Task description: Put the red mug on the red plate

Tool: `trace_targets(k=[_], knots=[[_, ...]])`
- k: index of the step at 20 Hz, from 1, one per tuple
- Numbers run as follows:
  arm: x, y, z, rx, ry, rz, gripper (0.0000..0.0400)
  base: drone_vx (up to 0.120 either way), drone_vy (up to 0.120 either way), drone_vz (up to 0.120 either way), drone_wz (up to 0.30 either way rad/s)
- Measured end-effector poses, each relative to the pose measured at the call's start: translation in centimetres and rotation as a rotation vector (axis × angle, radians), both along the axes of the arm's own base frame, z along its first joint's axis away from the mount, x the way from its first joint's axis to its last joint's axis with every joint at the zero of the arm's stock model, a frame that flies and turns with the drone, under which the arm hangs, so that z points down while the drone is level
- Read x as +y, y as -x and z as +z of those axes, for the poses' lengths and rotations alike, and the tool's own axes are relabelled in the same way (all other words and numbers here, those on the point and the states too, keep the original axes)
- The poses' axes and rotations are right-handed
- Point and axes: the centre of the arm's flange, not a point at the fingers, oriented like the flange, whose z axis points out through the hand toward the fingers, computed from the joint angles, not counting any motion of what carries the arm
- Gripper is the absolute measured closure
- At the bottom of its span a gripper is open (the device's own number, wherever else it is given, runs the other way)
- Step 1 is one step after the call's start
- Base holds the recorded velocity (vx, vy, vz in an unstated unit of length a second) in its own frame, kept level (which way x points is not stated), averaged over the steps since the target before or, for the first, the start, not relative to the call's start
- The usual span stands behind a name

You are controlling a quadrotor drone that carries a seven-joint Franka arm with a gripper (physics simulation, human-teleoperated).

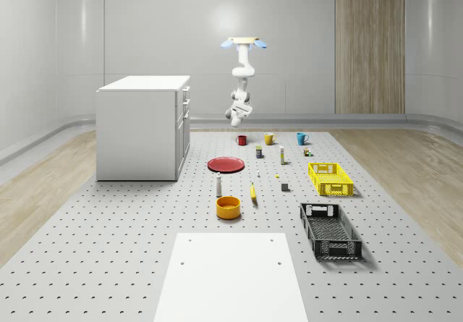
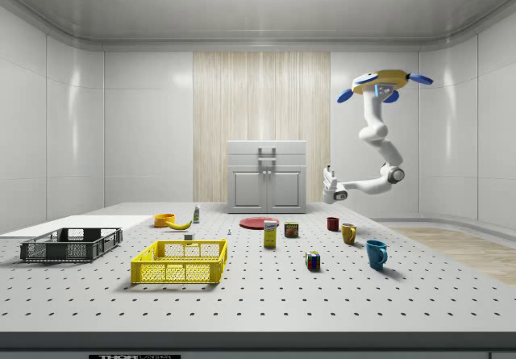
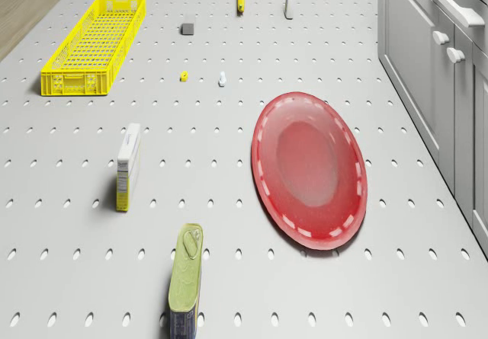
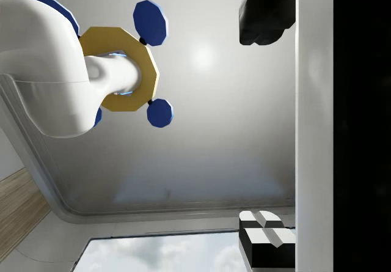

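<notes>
The drone [image 2: 379, 81] hovers high above the red mug [image 1: 241, 140], its tool [image 2: 330, 185] empty and spread wide. Best to descend straight over the mug, tool pointing down, before closing. The red plate [image 1: 226, 164] waits nearby on the bench [image 1: 145, 221].

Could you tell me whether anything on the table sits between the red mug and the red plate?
Nothing visible does. The red mug stands just behind the red plate with bare table between them; the can sits off to the side.
</notes>
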Motion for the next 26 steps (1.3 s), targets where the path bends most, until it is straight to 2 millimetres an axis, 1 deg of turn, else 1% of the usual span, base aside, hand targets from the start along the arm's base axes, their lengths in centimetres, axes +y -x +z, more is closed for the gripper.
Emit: trace_targets(k=[2, 4, 6, 8, 10, 12, 13, 15, 17, 19, 20, 23, 26], knots=[[1.5, 0.0, -1.0, -0.001, 0.187, -0.006, 0.0000, 0.000, 0.000, -0.060, 0.000], [3.2, -0.1, -2.8, -0.001, 0.431, -0.014, 0.0000, 0.000, 0.000, -0.120, 0.000], [4.6, -0.1, -5.4, -0.001, 0.731, -0.024, 0.0000, 0.000, 0.000, -0.120, 0.000], [5.2, -0.3, -8.8, -0.001, 1.070, -0.036, 0.0000, 0.000, 0.000, -0.120, 0.000], [4.6, -0.4, -12.1, -0.001, 1.414, -0.049, 0.0000, 0.000, 0.000, -0.120, 0.000], [3.1, -0.5, -14.8, 0.000, 1.724, -0.060, 0.0000, 0.000, 0.000, -0.120, 0.000], [2.2, -0.5, -15.8, 0.001, 1.859, -0.065, 0.0000, 0.000, 0.000, -0.120, 0.000], [0.5, -0.5, -17.2, 0.002, 2.081, -0.072, 0.0000, 0.000, 0.000, -0.120, 0.000], [-0.9, -0.6, -17.9, 0.002, 2.247, -0.076, 0.0000, 0.000, 0.000, -0.120, 0.000], [-2.0, -0.6, -18.4, 0.003, 2.365, -0.077, 0.0000, -0.020, 0.000, -0.120, 0.000], [-2.5, -0.6, -18.5, 0.003, 2.411, -0.078, 0.0000, -0.120, 0.120, -0.120, 0.000], [-3.4, -0.6, -18.7, 0.004, 2.509, -0.078, 0.0000, -0.120, 0.120, -0.120, 0.000], [-4.0, -0.6, -18.8, 0.004, 2.566, -0.077, 0.0000, -0.120, 0.120, -0.120, 0.000]])
